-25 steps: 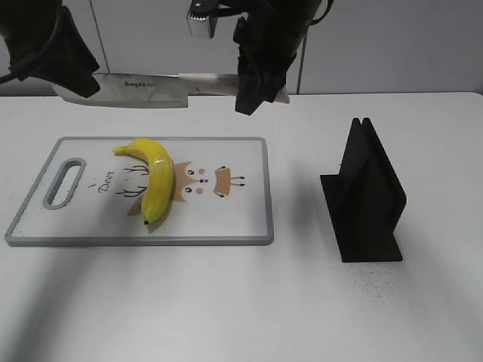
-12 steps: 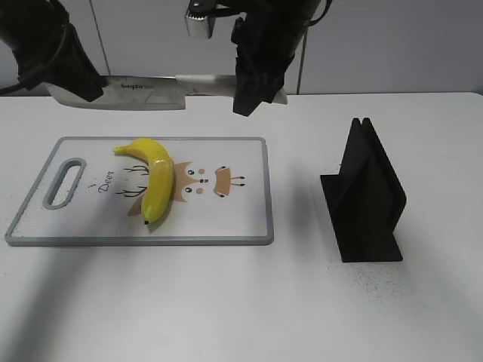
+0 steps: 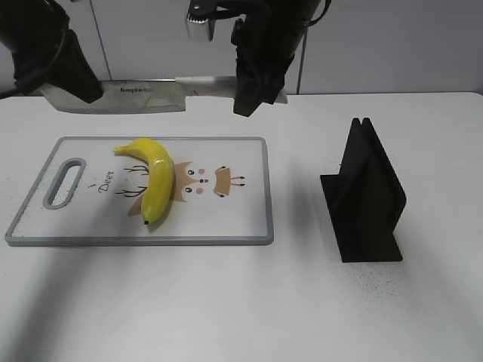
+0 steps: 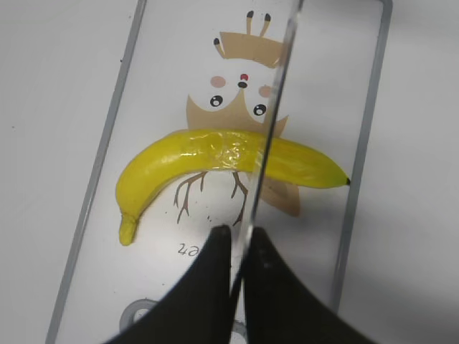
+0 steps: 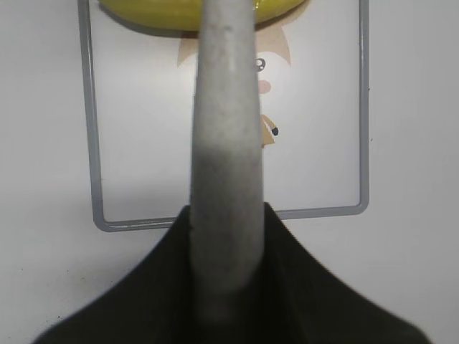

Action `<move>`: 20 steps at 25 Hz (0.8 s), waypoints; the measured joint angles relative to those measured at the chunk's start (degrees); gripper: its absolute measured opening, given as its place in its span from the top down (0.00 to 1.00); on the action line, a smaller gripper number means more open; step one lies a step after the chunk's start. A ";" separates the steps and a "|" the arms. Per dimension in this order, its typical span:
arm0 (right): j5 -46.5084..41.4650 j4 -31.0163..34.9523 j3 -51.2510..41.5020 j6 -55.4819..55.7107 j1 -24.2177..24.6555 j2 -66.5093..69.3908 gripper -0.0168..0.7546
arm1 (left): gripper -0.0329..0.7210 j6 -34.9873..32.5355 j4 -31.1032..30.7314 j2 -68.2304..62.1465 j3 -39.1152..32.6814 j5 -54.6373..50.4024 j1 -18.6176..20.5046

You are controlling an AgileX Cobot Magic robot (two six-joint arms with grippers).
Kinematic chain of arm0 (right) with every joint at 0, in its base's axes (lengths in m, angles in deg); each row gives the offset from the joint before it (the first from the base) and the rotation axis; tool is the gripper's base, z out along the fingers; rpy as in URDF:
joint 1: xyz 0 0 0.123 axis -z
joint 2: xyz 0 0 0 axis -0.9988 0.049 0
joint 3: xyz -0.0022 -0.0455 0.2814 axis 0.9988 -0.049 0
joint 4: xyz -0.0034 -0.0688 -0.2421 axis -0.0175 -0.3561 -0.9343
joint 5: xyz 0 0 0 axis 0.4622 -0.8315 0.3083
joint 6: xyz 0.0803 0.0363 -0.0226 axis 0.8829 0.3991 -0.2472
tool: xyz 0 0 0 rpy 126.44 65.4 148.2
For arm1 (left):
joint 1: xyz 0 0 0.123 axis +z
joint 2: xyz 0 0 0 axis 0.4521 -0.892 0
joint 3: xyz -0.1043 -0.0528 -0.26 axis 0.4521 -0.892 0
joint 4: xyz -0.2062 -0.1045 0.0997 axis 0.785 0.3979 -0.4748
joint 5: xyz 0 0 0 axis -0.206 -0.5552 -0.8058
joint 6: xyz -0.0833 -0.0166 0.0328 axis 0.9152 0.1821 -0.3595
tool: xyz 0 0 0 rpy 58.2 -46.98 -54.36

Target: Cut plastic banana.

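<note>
The yellow plastic banana (image 3: pixel 155 179) lies on a white cutting board (image 3: pixel 234 219) with a deer drawing. It also shows in the left wrist view (image 4: pixel 215 161) and, partly, in the right wrist view (image 5: pixel 143 13). A steel knife (image 3: pixel 143 94) hangs level above the board's far edge. My right gripper (image 3: pixel 256 90) is shut on its grey handle (image 5: pixel 226 143). My left gripper (image 3: pixel 72 79) is shut on the blade's tip end; in the left wrist view the blade (image 4: pixel 276 115) runs edge-on between the jaws (image 4: pixel 242 236), over the banana.
A black knife stand (image 3: pixel 366 200) is upright on the white table, right of the board. The board has a grey rim and a handle slot (image 3: pixel 66 181) at its left end.
The knife's tip end and the left gripper have shifted a little lower. The banana and board have not moved.
</note>
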 joint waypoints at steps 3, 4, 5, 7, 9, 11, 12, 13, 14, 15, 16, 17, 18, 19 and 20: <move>0.00 -0.28 0.00 -0.07 0.00 0.13 0.77 | 0.91 -0.05 0.22 -1.13 0.00 -0.05 0.00; -0.05 -0.54 0.00 -0.07 0.00 0.28 0.77 | 0.92 -0.05 0.31 -1.60 0.00 -0.05 0.00; -0.05 -0.67 0.00 -0.07 0.00 0.53 0.77 | 0.92 -0.11 0.45 -2.23 0.00 -0.05 0.00; -0.05 -1.03 0.00 -0.07 0.00 1.43 0.77 | 0.92 -0.11 0.51 -3.34 0.03 0.00 0.00; 0.14 -1.38 0.11 -0.02 0.00 3.04 0.77 | 0.92 -0.11 0.33 -4.59 0.03 0.31 0.00; 1.57 -2.10 0.11 0.27 0.00 5.26 0.77 | 0.92 -0.17 -0.19 -6.18 0.03 1.70 0.00; 2.42 -2.33 0.18 0.41 0.00 6.67 0.77 | 0.92 -0.22 -0.41 -7.34 0.03 2.91 0.00; 3.20 -2.56 0.22 0.49 0.00 7.92 0.77 | 0.92 -0.34 -0.46 -8.78 0.03 3.80 0.00; 4.04 -2.67 0.24 0.48 0.00 9.46 0.77 | 0.92 -0.49 -0.46 -10.25 0.03 4.64 0.00; 4.85 -2.82 0.24 0.48 0.00 11.13 0.77 | 0.92 -0.64 -0.41 -12.17 0.03 5.77 0.00; 5.51 -2.95 0.24 0.55 0.00 12.82 0.77 | 0.92 -0.79 -0.29 -14.28 0.03 6.76 0.00; 6.05 -3.07 0.24 0.66 0.05 14.19 0.77 | 0.92 -0.87 -0.07 -16.37 0.03 7.52 0.00; 6.17 -3.71 0.36 0.94 0.14 15.39 0.77 | 0.91 -1.08 1.18 -17.44 0.38 7.19 0.00; 6.11 -3.58 0.60 1.08 0.30 15.98 0.77 | 0.91 -1.18 1.79 -17.69 0.75 6.68 0.09; 5.99 -3.83 0.82 1.41 0.36 16.26 0.76 | 0.91 -1.23 1.91 -18.21 1.06 6.32 0.09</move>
